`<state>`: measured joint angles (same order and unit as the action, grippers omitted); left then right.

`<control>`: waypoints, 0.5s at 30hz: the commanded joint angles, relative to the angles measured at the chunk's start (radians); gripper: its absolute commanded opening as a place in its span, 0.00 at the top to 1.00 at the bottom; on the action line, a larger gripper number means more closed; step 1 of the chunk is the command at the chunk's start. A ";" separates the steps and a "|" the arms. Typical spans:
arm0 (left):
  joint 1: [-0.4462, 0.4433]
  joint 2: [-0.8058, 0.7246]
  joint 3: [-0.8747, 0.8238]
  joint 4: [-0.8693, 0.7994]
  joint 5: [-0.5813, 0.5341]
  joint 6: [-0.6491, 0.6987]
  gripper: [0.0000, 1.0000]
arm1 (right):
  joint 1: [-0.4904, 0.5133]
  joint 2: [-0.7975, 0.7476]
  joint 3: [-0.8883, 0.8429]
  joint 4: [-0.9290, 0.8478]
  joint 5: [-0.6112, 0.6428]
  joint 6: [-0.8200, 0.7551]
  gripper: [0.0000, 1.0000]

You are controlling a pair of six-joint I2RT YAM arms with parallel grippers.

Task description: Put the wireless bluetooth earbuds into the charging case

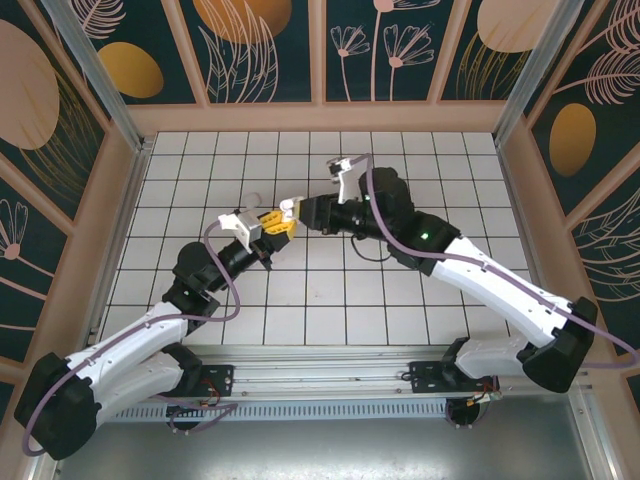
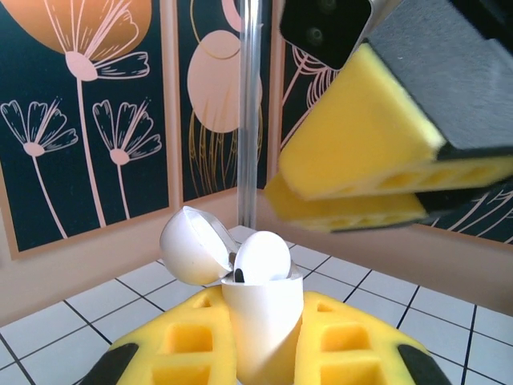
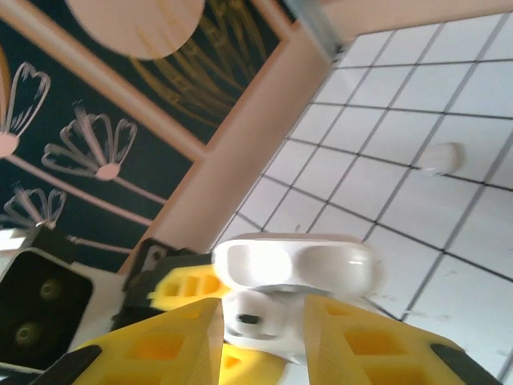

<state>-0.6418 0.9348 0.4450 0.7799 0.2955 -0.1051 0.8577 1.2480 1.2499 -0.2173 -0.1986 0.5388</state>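
**tileguy:** Dark floral wall panels (image 1: 260, 40) with peach frames box in a white tiled table (image 1: 400, 290), and both arms meet near the middle of it. So what's each tool doing?

**yam_watcher:** Left tool (image 2: 258, 349) is clamped on the charging case (image 2: 264, 309). Its yellow fingers (image 2: 180, 345) press in from both sides, and the case stands roughly upright between them. The lid (image 2: 191, 247) is flipped open and leans out over the left-hand finger in the left wrist view.

**tileguy:** And the earbud?

**yam_watcher:** One earbud (image 2: 262, 258) sits in the mouth of the case, right above the left tool's fingertips. Its rounded top pokes over the rim, and there's a small dark spot low on its side. The right tool (image 3: 263, 341) is just above it. From the left wrist, its two yellow fingers hang up and to the right of the bud with a sliver of air between, so it's not touching as far as I can see.

**tileguy:** Right one open or pinching?

**yam_watcher:** Apart, I'd say. In the right wrist view there's a clear gap between its fingers, and the earbud shows through that gap. The lid is just past the tips.

**tileguy:** Anything else lying around?

**yam_watcher:** A loose white piece (image 3: 441, 157) lies on the tiles well beyond the right tool's tips. It's too blurry to tell what it is.
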 commanded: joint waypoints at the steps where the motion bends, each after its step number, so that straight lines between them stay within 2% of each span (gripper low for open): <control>1: -0.005 -0.029 0.003 -0.001 -0.016 -0.009 1.00 | -0.094 -0.074 0.010 -0.097 0.092 0.050 0.67; 5: -0.005 -0.046 -0.006 -0.035 -0.019 -0.010 1.00 | -0.242 -0.088 -0.006 -0.205 0.090 0.075 0.66; 9: -0.004 -0.043 -0.008 -0.063 -0.005 -0.005 1.00 | -0.377 -0.053 -0.040 -0.269 0.019 0.063 0.61; 12: -0.004 -0.007 0.001 -0.074 0.013 0.015 1.00 | -0.440 0.007 -0.061 -0.291 0.000 0.046 0.58; 15: -0.004 0.045 0.016 -0.064 0.037 0.032 1.00 | -0.464 0.107 -0.043 -0.340 0.040 0.028 0.57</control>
<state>-0.6418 0.9428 0.4435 0.7197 0.2962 -0.1005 0.4088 1.2762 1.2121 -0.4664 -0.1646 0.5842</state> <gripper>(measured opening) 0.128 0.432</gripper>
